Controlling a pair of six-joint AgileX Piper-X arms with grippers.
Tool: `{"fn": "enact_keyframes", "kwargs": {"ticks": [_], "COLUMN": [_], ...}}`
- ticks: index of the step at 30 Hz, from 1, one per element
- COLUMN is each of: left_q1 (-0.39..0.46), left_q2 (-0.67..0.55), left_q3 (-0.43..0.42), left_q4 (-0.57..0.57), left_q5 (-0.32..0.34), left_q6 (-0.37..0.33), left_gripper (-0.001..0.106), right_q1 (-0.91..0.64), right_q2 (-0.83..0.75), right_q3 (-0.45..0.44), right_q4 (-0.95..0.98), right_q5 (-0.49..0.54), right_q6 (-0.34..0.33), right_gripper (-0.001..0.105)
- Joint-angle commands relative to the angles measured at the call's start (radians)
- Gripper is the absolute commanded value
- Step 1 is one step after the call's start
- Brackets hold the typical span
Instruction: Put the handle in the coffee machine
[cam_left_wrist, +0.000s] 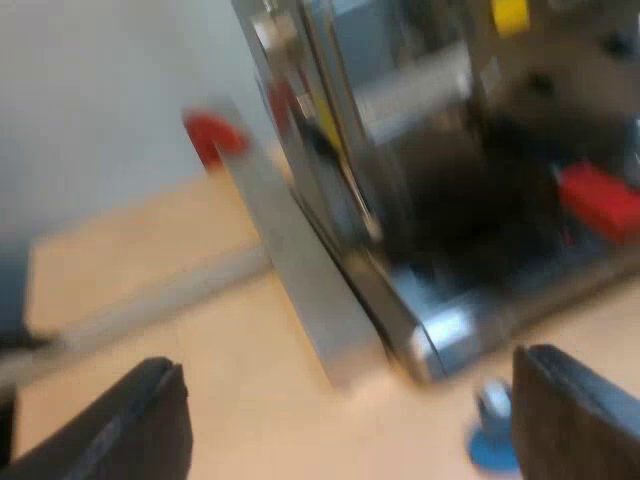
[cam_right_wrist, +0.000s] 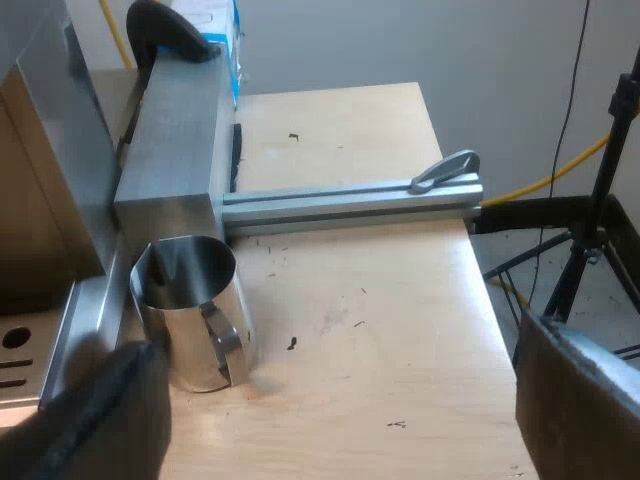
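Observation:
The espresso machine (cam_left_wrist: 400, 200) stands close ahead of my left gripper (cam_left_wrist: 350, 430), its shiny metal side and base corner nearest. At the machine's dark front a red end (cam_left_wrist: 600, 200) of the handle shows; motion blur hides whether the holder is locked in. A blue tamper (cam_left_wrist: 490, 445) lies on the wooden table by the machine's base corner, near one left finger. The left gripper is open and holds nothing. My right gripper (cam_right_wrist: 340, 420) hangs open over bare wood, beside a steel jug (cam_right_wrist: 190, 310), with nothing between its fingers.
A grey metal block (cam_right_wrist: 175, 150) with an aluminium rail (cam_right_wrist: 350, 198) lies across the table behind the jug. The machine's drip tray (cam_right_wrist: 25, 350) is next to the jug. Past the table's edge stands a black tripod (cam_right_wrist: 590, 230). A blurred red object (cam_left_wrist: 210, 135) shows beyond the machine's side.

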Motion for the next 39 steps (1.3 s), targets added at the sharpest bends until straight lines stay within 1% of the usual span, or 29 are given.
{"fn": "enact_keyframes", "kwargs": {"ticks": [1, 3, 4, 6, 8, 9, 10, 12, 13, 17, 21, 23, 26, 30, 32, 34, 39], "left_q1": [0.004, 0.004, 0.004, 0.004, 0.004, 0.004, 0.004, 0.004, 0.004, 0.004, 0.004, 0.004, 0.004, 0.004, 0.004, 0.004, 0.004], "left_q2": [-0.14, -0.14, -0.14, -0.14, -0.14, -0.14, -0.14, -0.14, -0.138, -0.138, -0.138, -0.138, -0.138, -0.138, -0.138, -0.135, -0.134], "left_q3": [-0.005, 0.001, 0.005, 0.015, 0.031, 0.043, 0.067, 0.105, 0.134, 0.199, 0.245, 0.268, 0.295, 0.327, 0.337, 0.365, 0.365], "left_q4": [0.095, 0.104, 0.09, 0.06, 0.018, -0.008, -0.059, -0.119, -0.164, -0.244, -0.25, -0.246, -0.247, -0.247, -0.247, -0.249, -0.249], "left_q5": [-0.036, -0.043, -0.042, -0.046, -0.068, -0.092, -0.134, -0.18, -0.204, -0.207, -0.205, -0.205, -0.191, -0.16, -0.157, -0.154, -0.154], "left_q6": [0.0, 0.0, -0.003, -0.035, -0.083, -0.107, -0.146, -0.187, -0.206, -0.211, -0.211, -0.211, -0.211, -0.211, -0.211, -0.211, -0.211], "left_gripper": [0.068, 0.068, 0.068, 0.068, 0.068, 0.068, 0.068, 0.068, 0.068, 0.068, 0.068, 0.068, 0.068, 0.068, 0.068, 0.068, 0.068], "right_q1": [-0.001, -0.001, -0.001, -0.001, -0.001, -0.001, -0.001, -0.001, -0.001, -0.001, -0.001, -0.001, -0.001, -0.001, -0.001, -0.001, -0.001], "right_q2": [-0.048, -0.048, -0.048, -0.048, -0.048, -0.045, -0.045, -0.045, -0.045, -0.045, -0.045, -0.045, -0.045, -0.045, -0.045, -0.044, -0.044], "right_q3": [-0.009, -0.009, -0.009, -0.009, -0.009, -0.006, -0.001, 0.008, 0.015, 0.038, 0.09, 0.128, 0.164, 0.205, 0.224, 0.254, 0.257], "right_q4": [-0.009, -0.009, -0.009, -0.009, -0.016, -0.027, -0.044, -0.057, -0.059, -0.059, -0.054, -0.054, -0.054, -0.034, -0.016, 0.011, 0.005], "right_q5": [-0.003, -0.003, -0.003, -0.011, -0.027, -0.036, -0.047, -0.059, -0.082, -0.123, -0.14, -0.14, -0.14, -0.14, -0.14, -0.14, -0.14], "right_q6": [-0.016, -0.016, -0.016, -0.016, -0.016, -0.016, -0.016, -0.016, -0.016, -0.016, -0.002, 0.049, 0.08, 0.08, 0.08, 0.08, 0.078], "right_gripper": [0.072, 0.072, 0.072, 0.072, 0.072, 0.072, 0.072, 0.072, 0.072, 0.072, 0.072, 0.072, 0.072, 0.072, 0.072, 0.072, 0.072]}}
